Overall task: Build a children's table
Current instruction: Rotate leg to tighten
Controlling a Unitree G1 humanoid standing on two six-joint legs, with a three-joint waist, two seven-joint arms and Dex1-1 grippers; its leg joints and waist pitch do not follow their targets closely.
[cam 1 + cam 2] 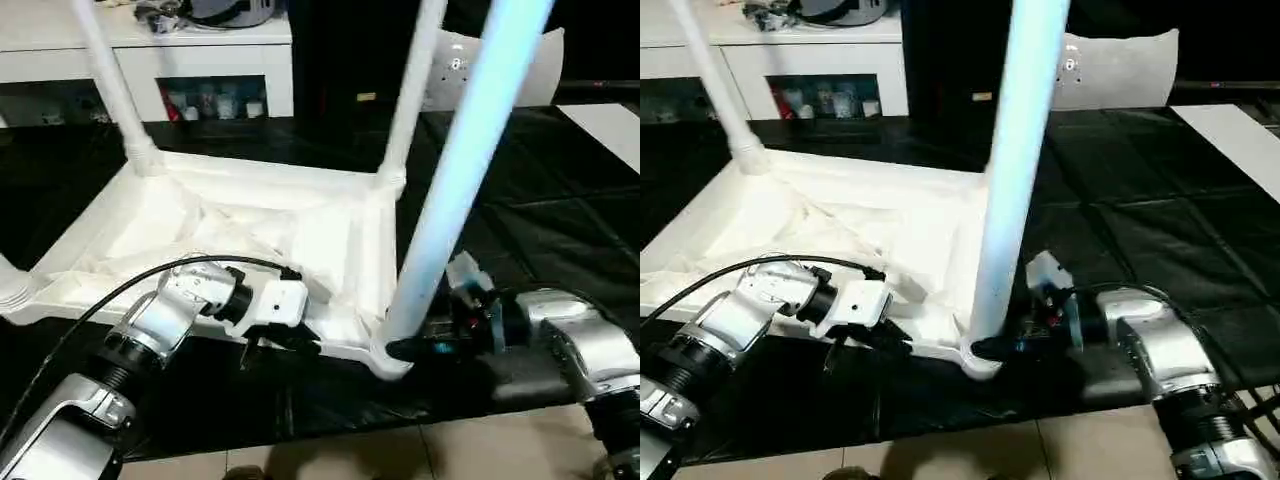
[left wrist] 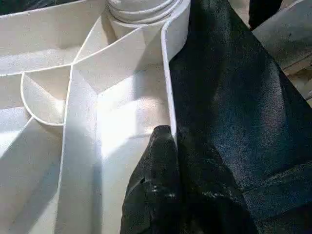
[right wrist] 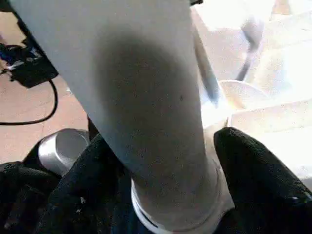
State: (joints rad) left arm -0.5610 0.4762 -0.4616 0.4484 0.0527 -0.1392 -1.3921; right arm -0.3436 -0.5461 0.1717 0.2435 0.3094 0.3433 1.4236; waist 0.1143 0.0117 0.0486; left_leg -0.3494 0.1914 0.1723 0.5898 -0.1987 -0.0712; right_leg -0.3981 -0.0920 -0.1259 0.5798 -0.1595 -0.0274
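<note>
My left gripper (image 2: pixel 168 146) has its jaws pressed together on the thin near rim of the children's table (image 1: pixel 250 225), 1 black finger inside the wall and 1 outside. My right gripper (image 3: pixel 161 195) stands with its jaws apart around the base of the near leg (image 1: pixel 455 180), a black finger (image 3: pixel 258 180) on each side of it; I cannot tell whether they press it.

My left forearm (image 1: pixel 150 325) comes in from the near left, silver, with the wrist bent so the white hand lies level along the table's near edge. My right forearm (image 1: pixel 1160 355) reaches in level from the right, its wrist turned toward the near right corner.

The table lies upside down on a black, slightly glossy mat (image 1: pixel 520 200). It is smooth white plastic, with thin diagonal ribs and curved walls on the underside. The near leg is a long, round, tapered tube, standing in the round socket (image 1: pixel 980 358) at the near right corner and leaning a little. 2 more legs (image 1: pixel 110 80) rise from the 2 far corner sockets.

Beyond the mat's far edge stands a white cabinet (image 1: pixel 200 60) with small items behind its glass.
</note>
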